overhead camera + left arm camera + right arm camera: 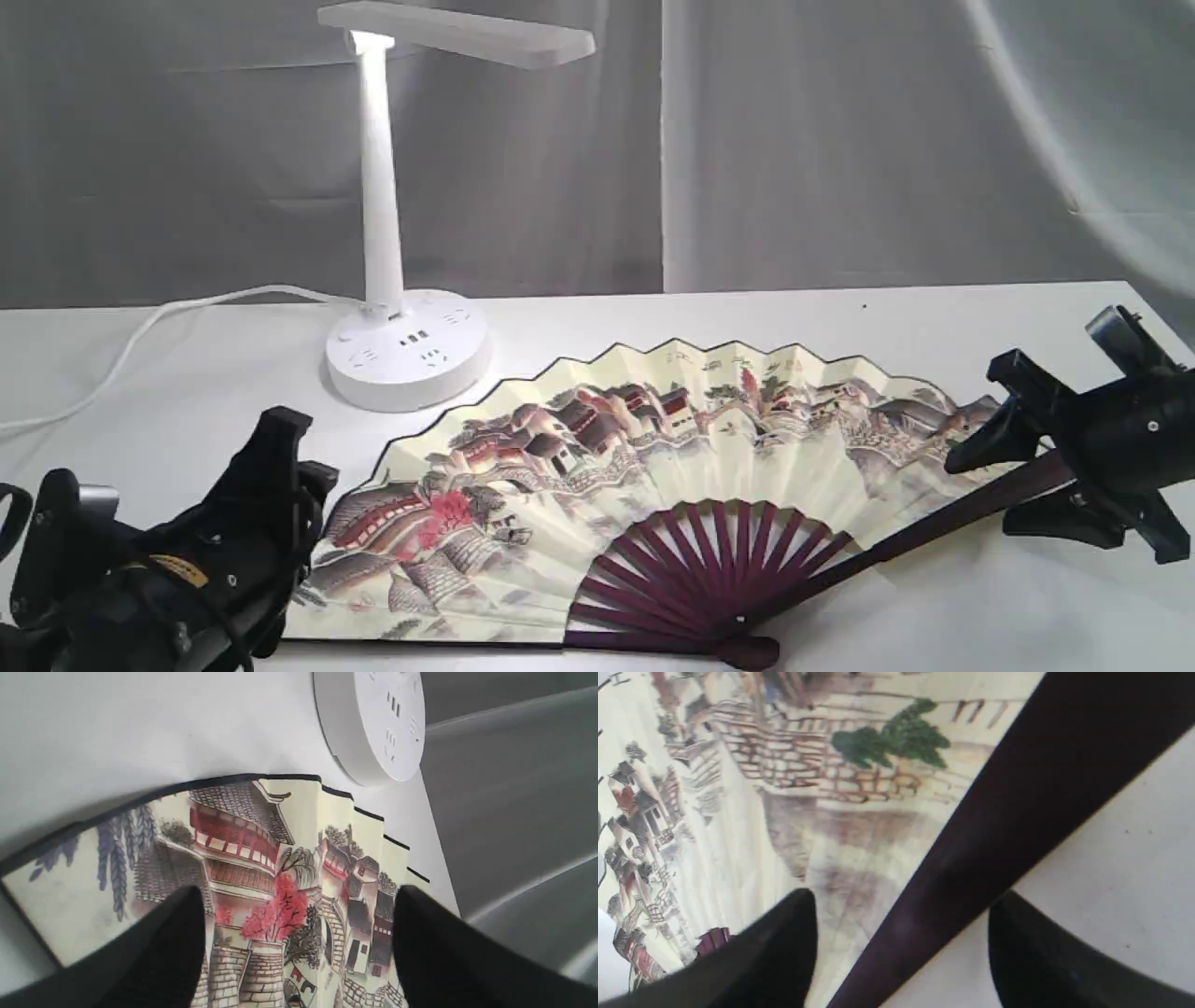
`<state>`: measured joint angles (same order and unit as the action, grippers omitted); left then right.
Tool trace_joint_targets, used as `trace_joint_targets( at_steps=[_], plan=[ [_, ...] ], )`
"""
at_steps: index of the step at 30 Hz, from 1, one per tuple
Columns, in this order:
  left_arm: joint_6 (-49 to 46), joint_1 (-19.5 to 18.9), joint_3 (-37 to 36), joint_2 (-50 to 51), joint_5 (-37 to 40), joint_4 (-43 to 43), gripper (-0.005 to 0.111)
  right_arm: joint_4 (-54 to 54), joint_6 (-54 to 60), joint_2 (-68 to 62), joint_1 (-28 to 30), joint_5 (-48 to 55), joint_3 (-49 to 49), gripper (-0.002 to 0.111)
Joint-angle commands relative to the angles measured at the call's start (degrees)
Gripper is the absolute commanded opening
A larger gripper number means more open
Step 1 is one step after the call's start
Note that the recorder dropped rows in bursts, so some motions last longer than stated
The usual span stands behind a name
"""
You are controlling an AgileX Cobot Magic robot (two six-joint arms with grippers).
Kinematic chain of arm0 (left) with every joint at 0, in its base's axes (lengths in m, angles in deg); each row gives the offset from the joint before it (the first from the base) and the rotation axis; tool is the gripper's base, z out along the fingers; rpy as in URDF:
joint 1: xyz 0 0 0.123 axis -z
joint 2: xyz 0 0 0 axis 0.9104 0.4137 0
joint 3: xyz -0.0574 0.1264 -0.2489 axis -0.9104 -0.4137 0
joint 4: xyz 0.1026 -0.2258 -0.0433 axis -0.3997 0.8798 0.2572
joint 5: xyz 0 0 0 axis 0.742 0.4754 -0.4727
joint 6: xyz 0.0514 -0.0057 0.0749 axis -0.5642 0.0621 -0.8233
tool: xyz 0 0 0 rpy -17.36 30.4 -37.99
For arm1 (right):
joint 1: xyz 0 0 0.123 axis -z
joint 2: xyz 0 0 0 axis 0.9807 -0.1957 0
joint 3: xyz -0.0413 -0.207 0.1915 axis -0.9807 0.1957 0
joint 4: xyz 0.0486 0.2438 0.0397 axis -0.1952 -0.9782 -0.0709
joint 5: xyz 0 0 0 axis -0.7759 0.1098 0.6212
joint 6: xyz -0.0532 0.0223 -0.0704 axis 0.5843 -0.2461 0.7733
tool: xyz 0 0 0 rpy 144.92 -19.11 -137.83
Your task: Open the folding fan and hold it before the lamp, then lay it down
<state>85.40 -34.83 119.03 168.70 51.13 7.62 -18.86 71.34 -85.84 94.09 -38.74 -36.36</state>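
Observation:
The folding fan [653, 448] lies spread open and flat on the white table, its painted leaf facing up and its maroon ribs meeting at the front. The lamp [383, 187] stands behind the fan's left end, and its round base [373, 723] is close to the leaf's edge. My left gripper [297, 462] hovers open at the fan's left end, its fingers wide apart over the painted leaf [261, 849]. My right gripper [985, 495] is open at the right end. Its fingers straddle the dark outer rib [994, 812] with a gap on each side.
The lamp's white cord [140, 327] trails off to the left across the table [934, 327]. Grey curtains hang behind the table's far edge.

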Motion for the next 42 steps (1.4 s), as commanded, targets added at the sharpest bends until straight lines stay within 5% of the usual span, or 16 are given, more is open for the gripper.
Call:
trace_joint_targets(
  at_steps=[1,17,22,29,34,37,42],
  plan=[
    [-1.18,-0.39,0.57,0.26,-1.07,-0.27,0.059,1.7,0.37,1.37,0.13,-0.41,-0.27,0.064],
    [-0.62,-14.22,0.57,-0.62,5.72,-30.11,0.059,29.55,-15.98,8.47,0.13,2.99,-0.27,0.061],
    [-1.02,-17.63,1.29,-2.69,8.19,-37.6,0.057,30.37,-18.06,10.82,-0.32,4.03,-0.27,0.054],
    [-1.02,-20.12,8.08,-6.9,24.6,-54.63,0.033,31.01,-17.04,14.25,-3.46,4.03,-0.27,0.047],
    [-1.3,-20.12,14.24,-10.13,43.94,-60.71,0.012,32.62,-17.04,15.4,-4.73,4.7,-0.27,0.047],
    [-6.43,-20.12,18.05,-10.97,54.76,-62.38,0.001,33.41,-17.04,15.53,-5.46,5.08,-0.27,0.047],
    [-21.16,-20.12,24.74,-11.0,71.13,-58.88,0.0,36.06,-17.04,16.05,-8.17,5.19,-0.27,0.039]
  ],
)
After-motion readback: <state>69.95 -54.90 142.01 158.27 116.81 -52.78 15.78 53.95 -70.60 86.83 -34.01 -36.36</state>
